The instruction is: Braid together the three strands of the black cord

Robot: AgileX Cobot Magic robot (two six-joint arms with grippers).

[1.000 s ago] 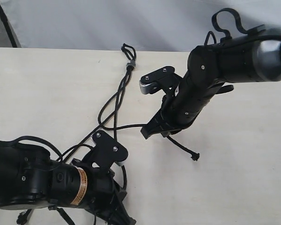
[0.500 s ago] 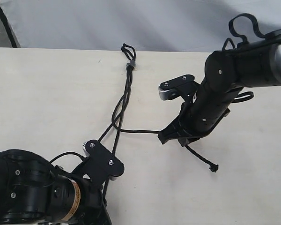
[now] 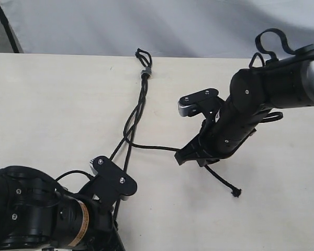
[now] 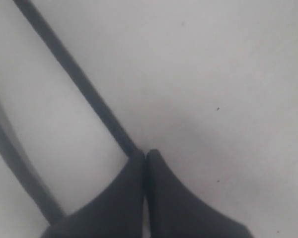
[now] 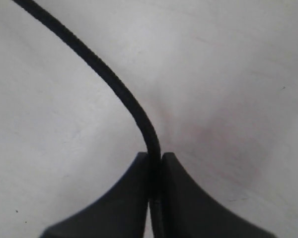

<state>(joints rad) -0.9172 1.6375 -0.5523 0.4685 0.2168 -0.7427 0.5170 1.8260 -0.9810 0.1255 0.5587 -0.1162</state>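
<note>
Our right tool point(image 5: 155, 159), clamped on its strand point(image 5: 104, 73), now stands farther from the black cord's point(image 3: 141, 99) grey band point(image 3: 145, 72) than a second ago, so the crossing point(image 3: 130, 140) on the counter point(image 3: 52, 104) between the band and both tools tightens. The left tool point(image 4: 145, 155), blurred, seems pressed together on another strand point(image 4: 84, 87).

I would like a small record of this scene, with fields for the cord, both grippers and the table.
cord: thin black woven cord, with loop, grey band and three strands
left gripper: shut on one strand
right gripper: shut on another strand; its knotted end lies free
surface: pale tabletop; loop at its edge
</note>
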